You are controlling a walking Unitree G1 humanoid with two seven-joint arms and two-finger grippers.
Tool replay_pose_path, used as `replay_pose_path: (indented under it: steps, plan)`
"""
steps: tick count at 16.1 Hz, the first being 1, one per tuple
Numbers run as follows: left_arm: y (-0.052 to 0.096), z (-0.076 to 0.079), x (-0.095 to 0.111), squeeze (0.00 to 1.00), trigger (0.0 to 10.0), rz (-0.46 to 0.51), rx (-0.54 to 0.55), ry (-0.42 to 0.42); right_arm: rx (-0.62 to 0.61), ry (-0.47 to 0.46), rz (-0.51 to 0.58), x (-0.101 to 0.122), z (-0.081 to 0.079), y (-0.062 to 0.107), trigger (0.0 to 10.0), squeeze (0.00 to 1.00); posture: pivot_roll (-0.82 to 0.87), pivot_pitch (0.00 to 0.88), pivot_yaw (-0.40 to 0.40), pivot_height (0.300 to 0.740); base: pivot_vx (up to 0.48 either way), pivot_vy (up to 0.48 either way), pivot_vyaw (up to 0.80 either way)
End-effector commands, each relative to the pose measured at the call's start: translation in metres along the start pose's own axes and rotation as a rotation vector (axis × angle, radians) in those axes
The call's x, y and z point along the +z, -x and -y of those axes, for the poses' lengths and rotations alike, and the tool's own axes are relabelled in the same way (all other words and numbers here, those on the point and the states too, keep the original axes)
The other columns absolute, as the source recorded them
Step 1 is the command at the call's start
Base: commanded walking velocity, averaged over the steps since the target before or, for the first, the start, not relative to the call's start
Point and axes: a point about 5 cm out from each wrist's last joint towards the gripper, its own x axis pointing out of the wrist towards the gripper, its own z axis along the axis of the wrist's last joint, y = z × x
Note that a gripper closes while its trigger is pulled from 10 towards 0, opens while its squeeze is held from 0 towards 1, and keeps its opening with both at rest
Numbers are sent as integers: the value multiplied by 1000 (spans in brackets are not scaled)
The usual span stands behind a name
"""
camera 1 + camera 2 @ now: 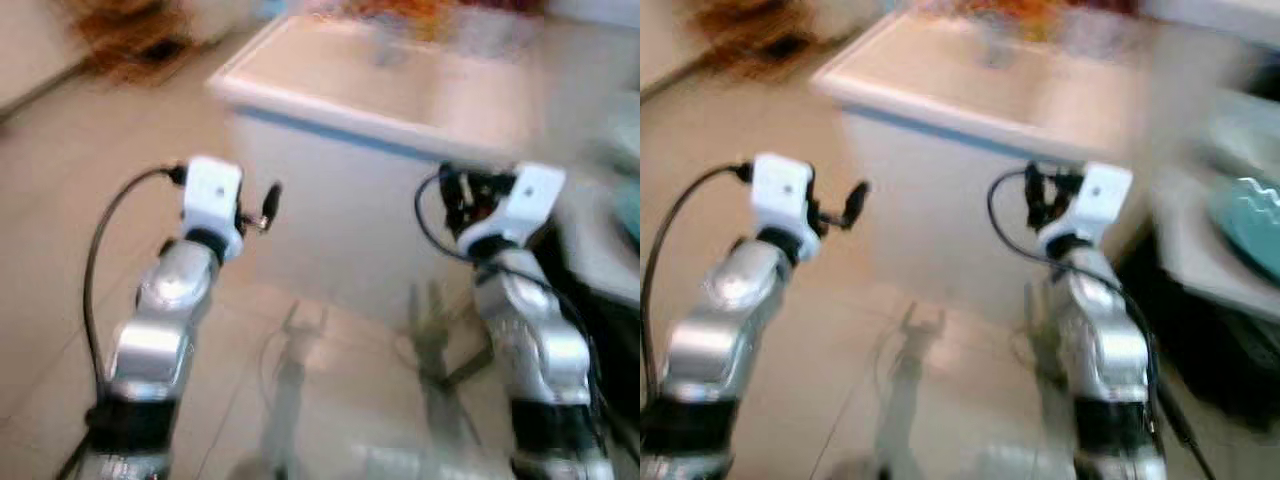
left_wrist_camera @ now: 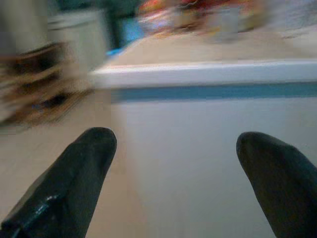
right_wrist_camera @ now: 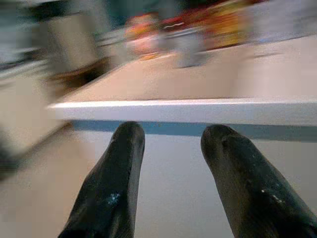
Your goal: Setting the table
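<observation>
White desk (image 1: 330, 110) with a blue strip under its top stands straight ahead of the robot, its near edge running across the view & lower than both grippers. Left pincer (image 2: 176, 163) is spread wide, empty; right pincer (image 3: 171, 148) is narrower, also empty. Both point at the desk's front, approx equally near. Blurred colourful items (image 3: 183, 34) sit at the desk's far side; too smeared to name. Teal thing (image 1: 1252, 225) lies off to the right.

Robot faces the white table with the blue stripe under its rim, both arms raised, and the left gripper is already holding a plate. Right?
Not quite. The left gripper holds nothing: the left wrist view shows its fingers spread apart with just the table side between them. The rest stands.
</observation>
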Motion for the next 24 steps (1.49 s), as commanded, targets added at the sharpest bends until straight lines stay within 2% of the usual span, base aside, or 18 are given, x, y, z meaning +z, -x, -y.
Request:
replay_pose_path:
  steps: [1, 3, 5, 7, 12, 15, 19, 20, 21, 22, 24]
  plan:
    - [-3, 5, 8, 0, 10000, 30, -14, 5, 4, 25, 11, 3, 4, 2, 10000, 0, 161, 3, -55, 740, 480, 0, 800]
    - [-2, 2, 6, 0, 10000, 23, -5, 1, 17, 45, 15, 3, 2, 1, 10000, 0, 165, 0, -58, 740, 480, 0, 800]
    - [-2, 1, 6, 0, 10000, 21, -4, -4, 9, 4, 28, 4, 2, 0, 10000, 0, 166, 0, -58, 740, 480, 0, 0]
    - [-2, 0, 7, 0, 10000, 27, -13, -13, 14, 22, 29, 4, 1, -1, 10000, 0, 166, 0, -57, 740, 480, 0, 0]
    - [-3, 4, 8, 0, 10000, 37, -39, -18, -9, 76, 57, 12, 5, 1, 10000, 0, 164, 0, -53, 740, 480, 0, -800]
    - [-2, 6, 8, 0, 10000, 39, -59, -22, -68, 104, 69, 19, 12, 5, 10000, 0, 159, 0, -46, 740, 480, 0, -800]
    - [-2, 14, 8, 0, 10000, 42, -111, -40, -178, 151, 30, 14, 25, 16, 10000, 0, 160, 0, -36, 740, 480, 0, -600]
    - [-2, 15, 10, 0, 10000, 51, -127, -48, -189, 121, 22, 13, 27, 16, 10000, 0, 167, 0, -36, 740, 356, 0, 0]
    - [-1, 16, 12, 0, 10000, 56, -145, -47, -198, 118, 13, 12, 29, 16, 10000, 1000, 171, 0, -36, 740, 0, 0, 0]
    - [1, 17, 13, 0, 10000, 60, -175, -84, -205, 127, -24, 10, 30, 17, 10000, 1000, 178, 0, -37, 740, 0, 0, 0]
    - [3, 17, 14, 0, 10000, 65, -193, -89, -195, 141, -44, 8, 30, 13, 10000, 1000, 184, 0, -38, 740, 0, 0, 0]
